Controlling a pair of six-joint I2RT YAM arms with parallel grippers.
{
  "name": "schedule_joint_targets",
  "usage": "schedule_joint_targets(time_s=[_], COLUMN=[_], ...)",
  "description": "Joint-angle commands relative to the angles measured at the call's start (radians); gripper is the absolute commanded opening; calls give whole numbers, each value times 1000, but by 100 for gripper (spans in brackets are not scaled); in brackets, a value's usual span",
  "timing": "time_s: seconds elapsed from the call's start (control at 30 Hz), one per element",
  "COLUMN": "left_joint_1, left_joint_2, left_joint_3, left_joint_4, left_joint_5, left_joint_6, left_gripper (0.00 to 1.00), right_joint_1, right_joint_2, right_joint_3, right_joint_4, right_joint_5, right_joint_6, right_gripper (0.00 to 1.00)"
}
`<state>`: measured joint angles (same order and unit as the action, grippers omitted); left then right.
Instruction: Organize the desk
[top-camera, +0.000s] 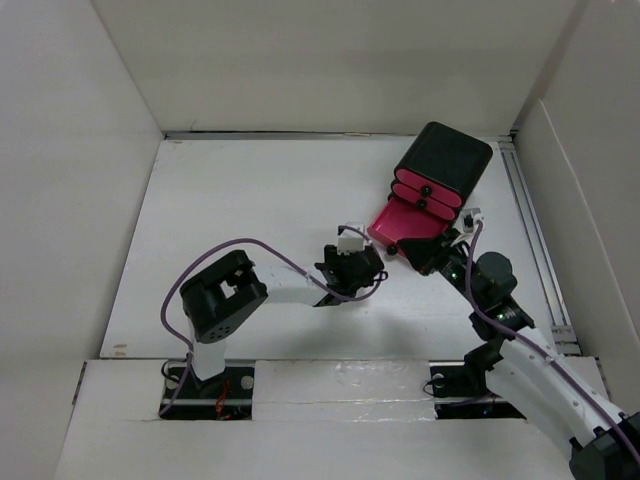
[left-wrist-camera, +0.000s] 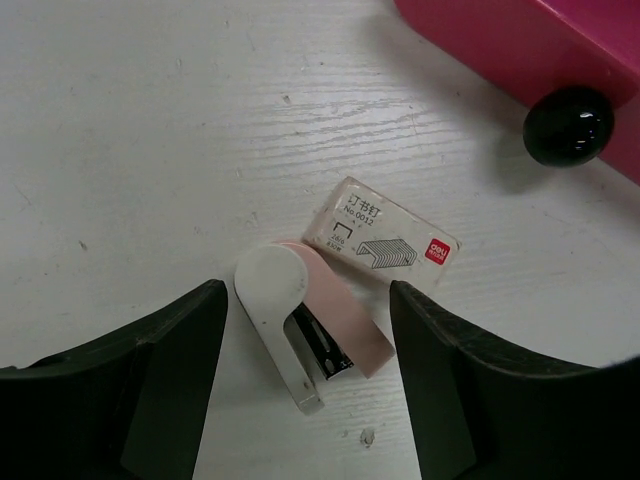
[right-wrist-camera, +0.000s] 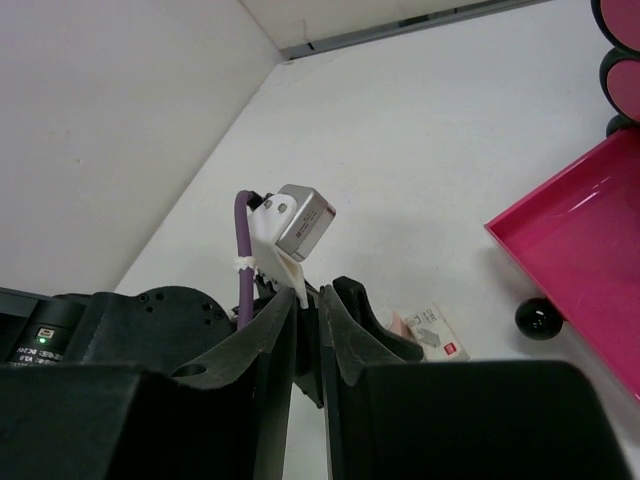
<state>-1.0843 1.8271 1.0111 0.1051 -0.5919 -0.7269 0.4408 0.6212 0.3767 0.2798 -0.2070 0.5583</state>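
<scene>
On the white desk (top-camera: 250, 200) lies a small white and pink stapler (left-wrist-camera: 300, 325). My left gripper (left-wrist-camera: 308, 300) is open just above it, one finger on each side and neither touching. A box of staples (left-wrist-camera: 392, 240) lies just beyond the stapler, against it. In the top view the left gripper (top-camera: 350, 268) hides both. My right gripper (top-camera: 432, 252) is at the front of the pulled-out pink drawer (top-camera: 405, 225). Its jaws (right-wrist-camera: 308, 295) stand a narrow gap apart with nothing between them.
A black box (top-camera: 445, 160) with three pink drawers stands tilted at the back right, its lowest drawer open towards the arms. The drawer's black knob (left-wrist-camera: 568, 125) is close to the staple box. White walls ring the desk, and a metal rail (top-camera: 535, 240) runs along the right side.
</scene>
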Motion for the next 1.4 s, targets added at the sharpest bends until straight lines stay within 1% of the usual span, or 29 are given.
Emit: schedule_joint_targets(time_s=[0.0, 0.13, 0.17, 0.27, 0.33, 0.37, 0.4, 0.53, 0.57, 0.6, 0.73, 0.8, 0.87, 0.9, 0.93, 0.97, 1.0, 1.03, 1.1, 1.13, 1.2, 1.23, 1.27, 1.3, 1.33, 1.37], left_joint_1=[1, 1, 1, -8, -8, -8, -18, -19, -19, -19, -19, -19, -8, 1, 35, 59, 60, 72, 90, 90, 90, 90, 101, 101, 113, 129], left_joint_2=[23, 34, 34, 21, 1, -6, -32, -61, -74, -81, -158, -207, -232, -233, -215, -194, -193, -177, -123, -100, -16, 18, 81, 110, 141, 191], left_joint_3=[53, 44, 31, -6, -40, -52, -86, -97, -92, -86, -66, -52, -25, -10, 73, 96, 96, 153, 213, 274, 343, 421, 457, 487, 542, 564], left_joint_4=[-24, -24, -25, -30, -25, -24, -13, 2, -10, -15, -7, 28, 94, 111, 172, 214, 214, 229, 266, 274, 272, 260, 239, 232, 226, 214], left_joint_5=[-45, -45, -43, -45, -40, -40, -45, -34, -40, -45, -71, -77, -60, -27, 51, 126, 127, 162, 239, 254, 276, 285, 297, 313, 329, 345], left_joint_6=[-17, -22, -26, -42, -48, -48, -46, -28, -22, -19, 33, 63, 119, 136, 176, 193, 193, 202, 221, 243, 267, 277, 282, 282, 281, 270], left_gripper=[61, 54, 47, 40, 39, 36, 27, 9, 2, 0, 0, 0, 0, 0, 0, 0, 0, 0, 0, 0, 1, 1, 2, 3, 4, 4], right_joint_1=[10, 10, 10, 10, 10, 10, 10, 10, 10, 10, 10, 10, 10, 10, 10, 10, 10, 10, 10, 10, 10, 10, 10, 10, 10, 10], right_joint_2=[-5, 2, 3, 15, 23, 28, 29, 31, 29, 26, -12, -49, -72, -80, -98, -110, -110, -123, -135, -141, -166, -173, -181, -193, -201, -201], right_joint_3=[-5, -9, -9, -9, -10, -10, -9, -12, -12, -12, -24, -30, -38, -44, -51, -50, -50, -53, -56, -56, -47, -48, -48, -48, -47, -47], right_joint_4=[82, 82, 84, 91, 94, 96, 99, 99, 96, 96, 85, 73, 70, 68, 59, 47, 47, 47, 35, 30, -2, -4, -11, -16, -21, -40], right_joint_5=[-9, -2, 1, 0, 3, 3, -2, 11, 12, 11, 49, 64, 81, 107, 121, 124, 130, 141, 178, 182, 193, 199, 201, 240, 244, 242], right_joint_6=[8, 9, 8, 8, 8, 11, 11, 8, 8, 8, 14, 14, 14, 15, 23, 19, 18, 17, 17, 14, 11, 8, 9, 9, 11, 11], right_gripper=[21, 22, 22, 22, 22, 22, 22, 22, 22, 22, 22, 22, 22, 22, 22, 21, 21, 21, 20, 20, 20, 20, 20, 20, 20, 20])
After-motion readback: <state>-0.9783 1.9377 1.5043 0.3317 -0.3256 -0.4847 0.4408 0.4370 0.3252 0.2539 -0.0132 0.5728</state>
